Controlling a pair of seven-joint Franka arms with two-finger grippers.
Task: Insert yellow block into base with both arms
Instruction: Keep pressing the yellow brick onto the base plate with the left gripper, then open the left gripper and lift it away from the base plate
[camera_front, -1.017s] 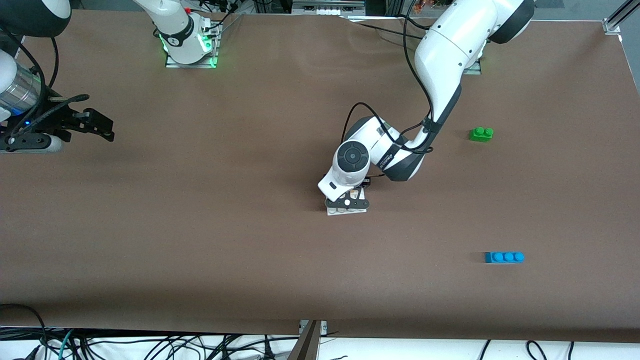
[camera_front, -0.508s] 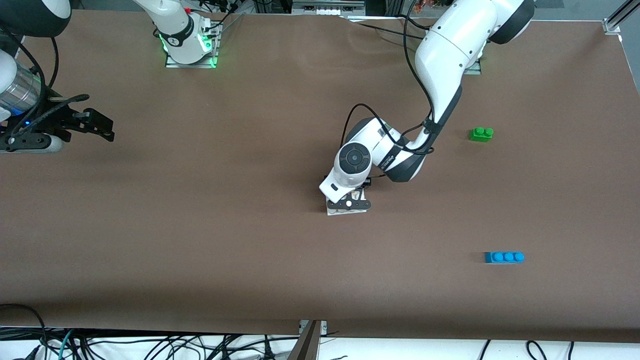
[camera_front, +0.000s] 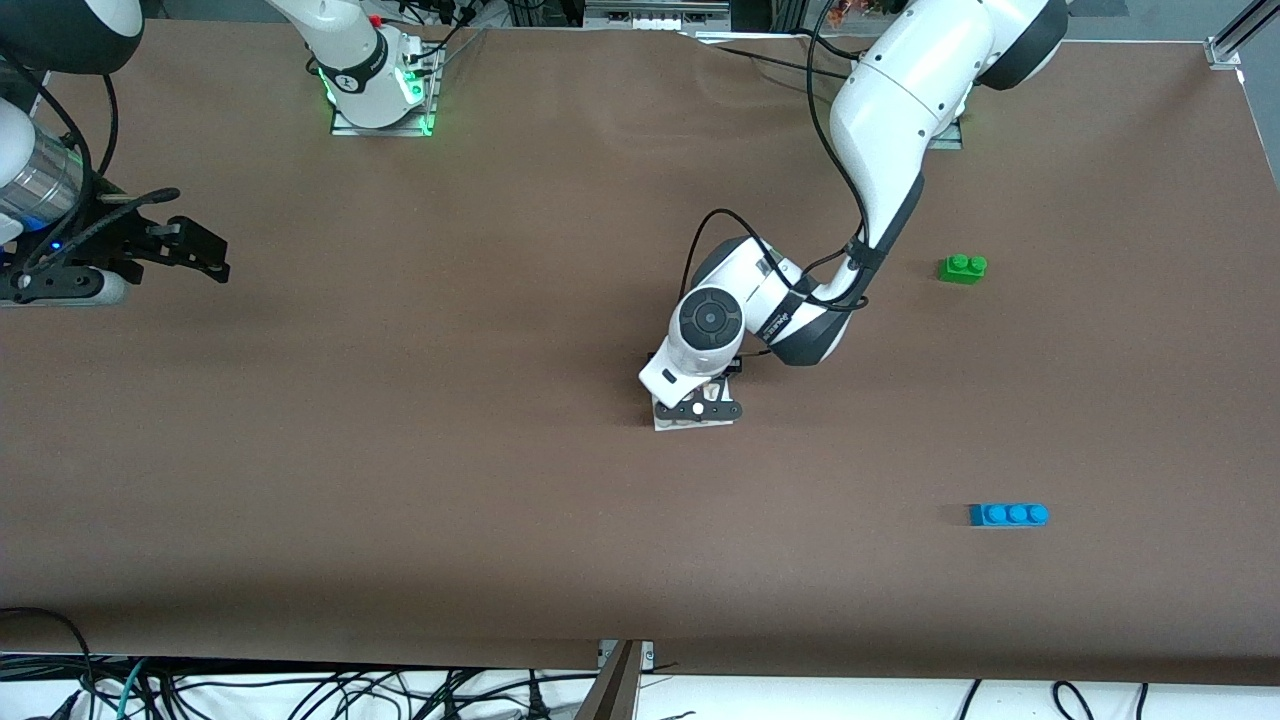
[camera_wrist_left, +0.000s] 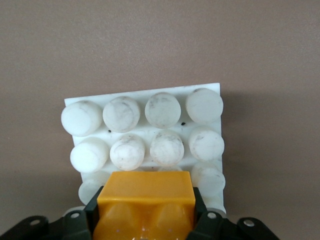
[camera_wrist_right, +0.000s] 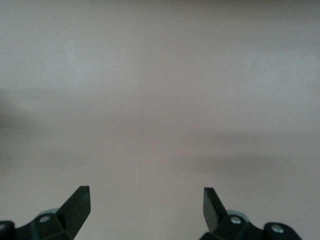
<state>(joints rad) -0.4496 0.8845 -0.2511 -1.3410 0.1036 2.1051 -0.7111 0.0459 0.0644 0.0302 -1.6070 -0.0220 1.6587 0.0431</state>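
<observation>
The white studded base (camera_front: 692, 423) lies mid-table, mostly hidden under the left arm's hand in the front view. In the left wrist view the base (camera_wrist_left: 145, 135) shows its rows of round studs. My left gripper (camera_wrist_left: 146, 207) is shut on the yellow block (camera_wrist_left: 146, 200) and holds it down over the base's studs on the side next to the fingers. The left gripper (camera_front: 697, 408) sits over the base in the front view, where the block is hidden. My right gripper (camera_front: 200, 252) waits open and empty over bare table at the right arm's end; it also shows in the right wrist view (camera_wrist_right: 146, 202).
A green two-stud brick (camera_front: 962, 267) lies toward the left arm's end of the table. A blue three-stud brick (camera_front: 1008, 514) lies nearer the front camera than the green one. Cables run along the table's front edge.
The left arm's hand has stayed in place over the base. The right arm has not moved.
</observation>
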